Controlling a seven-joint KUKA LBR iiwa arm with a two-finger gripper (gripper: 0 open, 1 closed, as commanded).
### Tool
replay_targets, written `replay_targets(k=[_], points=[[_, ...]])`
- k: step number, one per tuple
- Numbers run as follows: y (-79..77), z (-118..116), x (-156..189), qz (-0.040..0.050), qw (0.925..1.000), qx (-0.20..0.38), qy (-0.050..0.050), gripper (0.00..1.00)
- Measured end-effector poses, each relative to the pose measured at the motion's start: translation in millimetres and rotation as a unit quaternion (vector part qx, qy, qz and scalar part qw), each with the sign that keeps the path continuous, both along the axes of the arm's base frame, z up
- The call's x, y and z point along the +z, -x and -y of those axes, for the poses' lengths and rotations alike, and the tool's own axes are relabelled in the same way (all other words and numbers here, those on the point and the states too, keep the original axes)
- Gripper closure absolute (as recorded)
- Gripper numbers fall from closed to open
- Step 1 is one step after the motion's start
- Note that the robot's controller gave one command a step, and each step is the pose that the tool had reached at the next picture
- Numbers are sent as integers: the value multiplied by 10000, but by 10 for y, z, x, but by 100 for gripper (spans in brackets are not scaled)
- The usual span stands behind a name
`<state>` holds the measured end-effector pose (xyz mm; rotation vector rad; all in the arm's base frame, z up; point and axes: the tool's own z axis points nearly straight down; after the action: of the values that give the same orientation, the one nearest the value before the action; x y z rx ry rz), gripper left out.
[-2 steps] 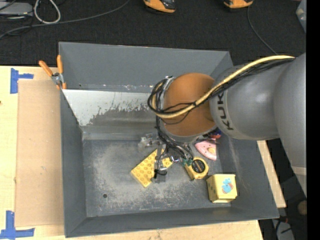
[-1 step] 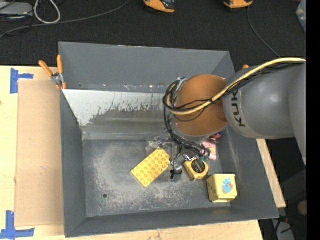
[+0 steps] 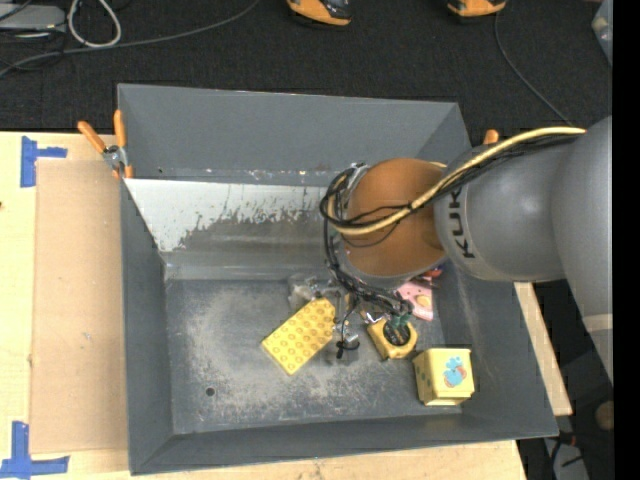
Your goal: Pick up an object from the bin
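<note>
From the camera above, you see the grey metal bin (image 3: 140,298) with its sloped walls. The back wall (image 3: 240,213) is pale and flecked with dark scratches along its lower part. The bin floor (image 3: 220,368) is dull grey, with light, dusty scuffing across the middle. Beyond the far rim, the room's floor is dark carpet (image 3: 250,48). A white cable (image 3: 95,13) loops at the upper left, and two orange-and-black objects (image 3: 318,3) sit at the top edge; you can't tell what they are.

The grey arm (image 3: 520,218) comes in from the right with an orange cover (image 3: 395,218) at its wrist. A yellow cable (image 3: 500,148) runs along the arm, and black cables loop round the cover. Below the cover, the gripper (image 3: 346,344) is low in the bin, close to the floor and a little right of the middle. You cannot tell whether it is wide or narrow, or whether it grips anything, because wires and shadow crowd it.

The nearest thing is a flat yellow studded plate (image 3: 298,335), lying diagonally on the floor. Its upper right end is just beside the gripper, on the gripper's left in this view. Just beside the gripper on the other side lies a small yellow-and-black round thing (image 3: 392,338). A pink piece (image 3: 417,298) shows under the cover's lower edge. A yellow cube with a blue mark (image 3: 443,375) sits apart, toward the front right corner. A small pale bit (image 3: 303,290) lies behind the plate.
</note>
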<state>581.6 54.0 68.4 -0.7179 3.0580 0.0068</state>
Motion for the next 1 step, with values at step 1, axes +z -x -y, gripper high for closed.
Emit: replay_targets(k=[1], points=[[-33, -7, 33, 24, 9946, 1038, 15, 100]])
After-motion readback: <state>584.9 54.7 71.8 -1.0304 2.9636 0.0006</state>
